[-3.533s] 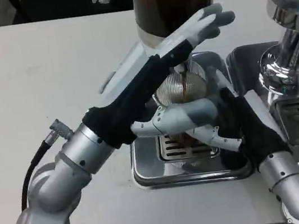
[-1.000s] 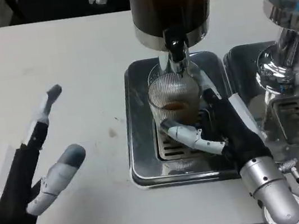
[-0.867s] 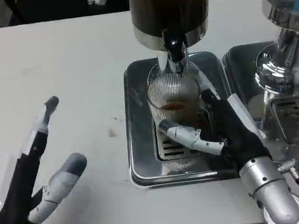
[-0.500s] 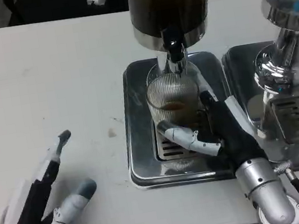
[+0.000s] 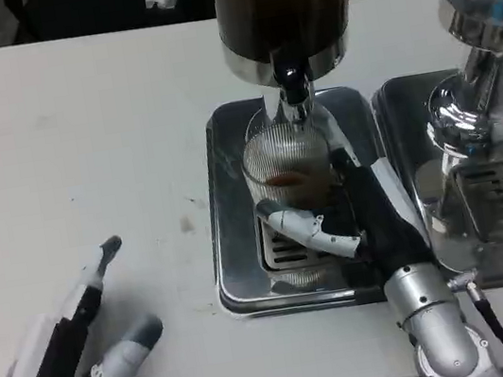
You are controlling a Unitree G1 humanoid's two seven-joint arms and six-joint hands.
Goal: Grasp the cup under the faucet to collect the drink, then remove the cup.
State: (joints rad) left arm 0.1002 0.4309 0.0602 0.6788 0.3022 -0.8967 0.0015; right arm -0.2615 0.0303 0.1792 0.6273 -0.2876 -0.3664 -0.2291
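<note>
Right hand (image 5: 356,215) open around ribbed clear cup (image 5: 287,168) under faucet (image 5: 289,82); left hand (image 5: 63,357) spread, empty, near left.

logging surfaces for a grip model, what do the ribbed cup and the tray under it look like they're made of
The clear ribbed cup looks like glass or hard clear plastic; the look leaves it open. The brown drink shows through its fine vertical ridges. The shiny rectangular drip tray looks like polished metal, probably stainless steel: mirror-like reflections, a rolled rim and a slotted grate. The right hand is open around the cup.

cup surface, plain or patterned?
Clear cup with fine vertical ribbing, brown drink inside; head view.
</note>
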